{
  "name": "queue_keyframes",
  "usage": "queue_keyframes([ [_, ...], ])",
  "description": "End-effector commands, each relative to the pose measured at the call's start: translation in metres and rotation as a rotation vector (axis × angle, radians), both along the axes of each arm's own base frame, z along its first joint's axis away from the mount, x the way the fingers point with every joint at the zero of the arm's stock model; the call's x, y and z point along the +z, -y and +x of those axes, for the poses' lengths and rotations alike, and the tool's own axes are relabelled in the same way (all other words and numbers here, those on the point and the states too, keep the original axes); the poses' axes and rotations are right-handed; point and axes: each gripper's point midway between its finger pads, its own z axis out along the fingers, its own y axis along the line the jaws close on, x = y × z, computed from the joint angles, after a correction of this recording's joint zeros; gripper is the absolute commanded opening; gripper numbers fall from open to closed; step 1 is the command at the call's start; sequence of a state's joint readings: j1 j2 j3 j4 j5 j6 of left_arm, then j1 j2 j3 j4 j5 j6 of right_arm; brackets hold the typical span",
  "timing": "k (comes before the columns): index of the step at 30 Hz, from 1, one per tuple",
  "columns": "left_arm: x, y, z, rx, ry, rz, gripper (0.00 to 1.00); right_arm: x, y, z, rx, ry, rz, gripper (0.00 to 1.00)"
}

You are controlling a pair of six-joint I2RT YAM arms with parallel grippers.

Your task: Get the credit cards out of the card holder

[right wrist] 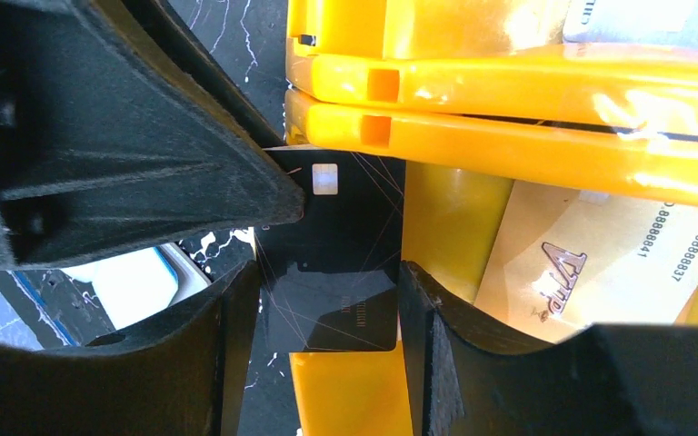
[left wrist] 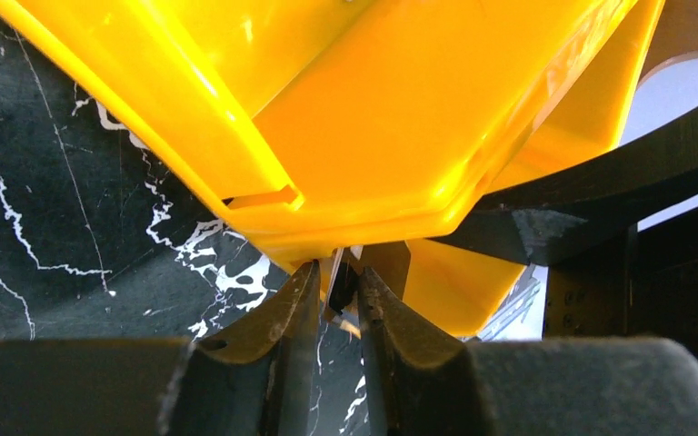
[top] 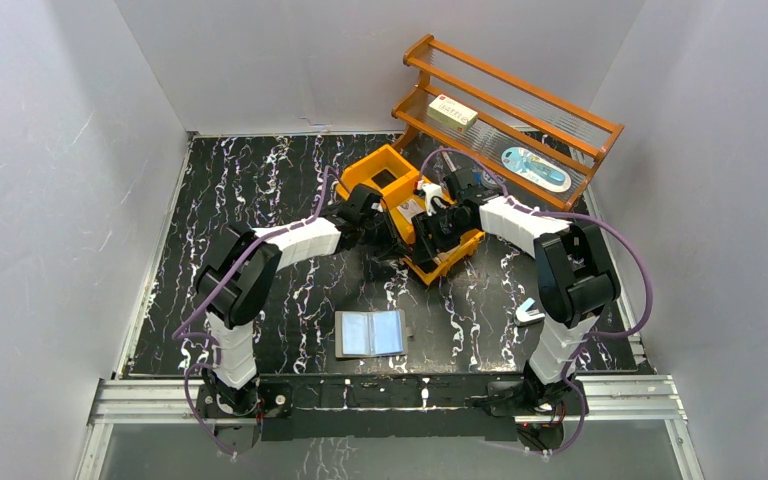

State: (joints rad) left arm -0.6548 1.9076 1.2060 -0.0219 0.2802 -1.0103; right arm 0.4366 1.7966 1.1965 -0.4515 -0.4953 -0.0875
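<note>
The card holder (top: 370,333) lies open and flat on the table near the front, showing its pale blue lining. Both grippers meet at the orange bin (top: 380,160). In the right wrist view a black card (right wrist: 332,245) sits between my right gripper (right wrist: 329,268) fingers, which press on its two long edges. My left gripper (left wrist: 338,277) straddles that card's (left wrist: 344,286) side edge with a narrow gap, not pinching it flat. A tan card (right wrist: 591,254) lies in the bin, and a silvery card (right wrist: 645,18) lies in the compartment beyond. From above, my left gripper (top: 388,238) and right gripper (top: 428,238) hide the black card.
The bin (right wrist: 527,136) has double divider walls right behind the black card. A wooden rack (top: 560,120) at the back right holds a cream box (top: 453,112) and a blue-and-white packet (top: 535,168). A small white object (top: 530,312) lies by the right arm.
</note>
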Motion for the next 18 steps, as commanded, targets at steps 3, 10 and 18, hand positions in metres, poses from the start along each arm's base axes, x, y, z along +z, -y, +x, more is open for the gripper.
queue_keyframes([
  [3,0.001,0.003,-0.003,0.002,0.01,-0.001,0.15,0.012,-0.007,-0.006,0.037,0.032,0.033,0.54],
  [10,0.002,0.001,-0.003,0.009,0.018,0.003,0.0,0.009,-0.004,-0.004,0.023,0.037,0.014,0.59],
  [18,0.003,-0.011,-0.012,-0.002,0.073,0.006,0.0,0.026,-0.004,0.015,-0.078,0.04,0.067,0.75],
])
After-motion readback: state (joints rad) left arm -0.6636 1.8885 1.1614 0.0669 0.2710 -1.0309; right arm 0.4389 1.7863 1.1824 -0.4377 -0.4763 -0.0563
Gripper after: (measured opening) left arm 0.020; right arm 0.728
